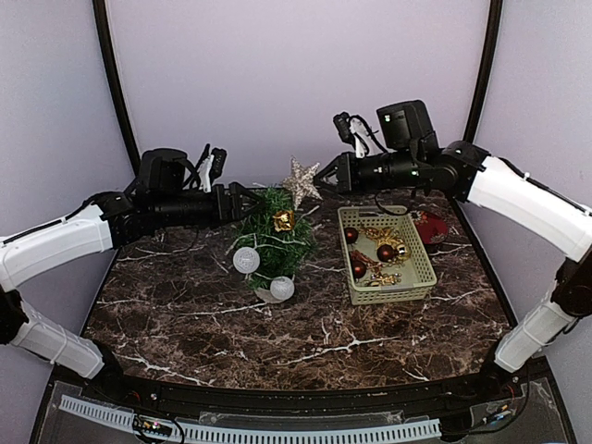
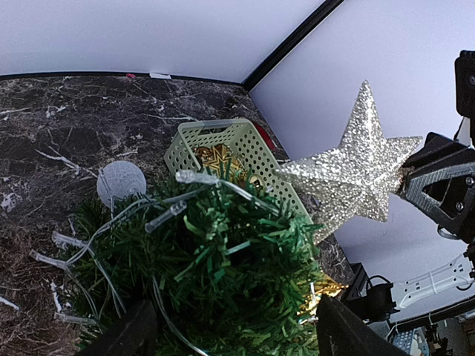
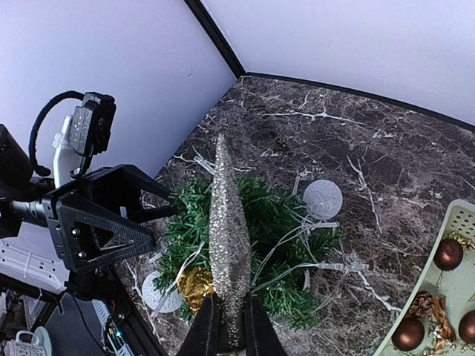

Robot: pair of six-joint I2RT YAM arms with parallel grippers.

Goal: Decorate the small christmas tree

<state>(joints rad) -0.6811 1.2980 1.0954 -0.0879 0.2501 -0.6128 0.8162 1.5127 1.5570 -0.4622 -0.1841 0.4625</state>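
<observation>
1. You have open counter (image 1: 185,324) along the whole near edge.
2. At mid-counter, the small christmas tree (image 1: 273,242) and the basket (image 1: 426,266) leave only a narrow gap.
3. Toward the far edge, the left gripper (image 1: 248,200), the star (image 1: 301,181) and the right gripper (image 1: 324,176) crowd the treetop.

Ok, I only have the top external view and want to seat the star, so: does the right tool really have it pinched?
Observer: Yes. The right wrist view shows the right tool shut on the silver star, gripping one of its points.
Operator: And the left tool?
Observer: Open in the left wrist view, left tool with its fingers spread either side of the small christmas tree.
Operator: Star seated yet?
Observer: Seemingly not; from the left wrist, its lower tip meets the foliage's edge, off to one side.
</observation>
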